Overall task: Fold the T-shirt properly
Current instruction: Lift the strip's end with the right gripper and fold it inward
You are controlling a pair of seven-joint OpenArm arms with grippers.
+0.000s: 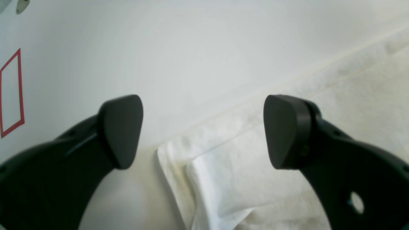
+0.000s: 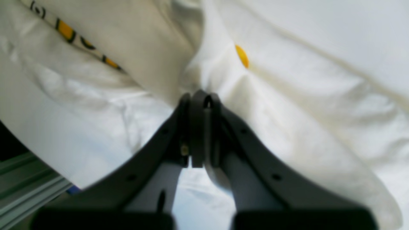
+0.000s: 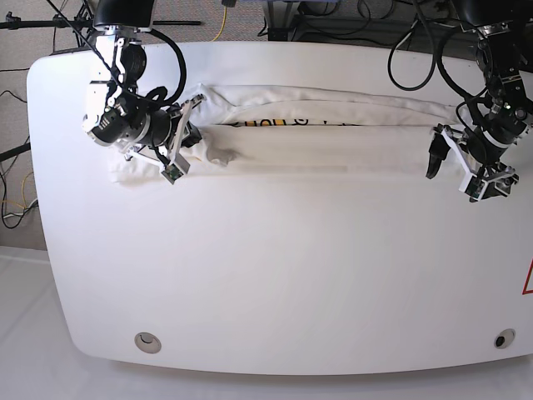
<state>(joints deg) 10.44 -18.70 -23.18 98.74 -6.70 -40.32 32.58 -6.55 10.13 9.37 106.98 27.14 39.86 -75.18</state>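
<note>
The T-shirt (image 3: pixel 333 137) lies as a long white band across the far half of the table, with a strip of yellow and dark print (image 3: pixel 271 122) showing along its upper fold. My right gripper (image 3: pixel 198 137) is at its left end, shut on a bunch of the cloth (image 2: pixel 199 95). Just beyond that pinch sits a small yellow mark (image 2: pixel 242 56). My left gripper (image 3: pixel 448 167) stands open at the shirt's right end. In the left wrist view its fingers (image 1: pixel 119 131) straddle a folded corner of the shirt (image 1: pixel 223 166) without touching it.
The white table (image 3: pixel 250 358) has rounded corners and a round hole near each front corner (image 3: pixel 147 340). Red tape outlines mark the table at the right (image 1: pixel 12 92). Cables and stands crowd the space behind the far edge (image 3: pixel 333 17).
</note>
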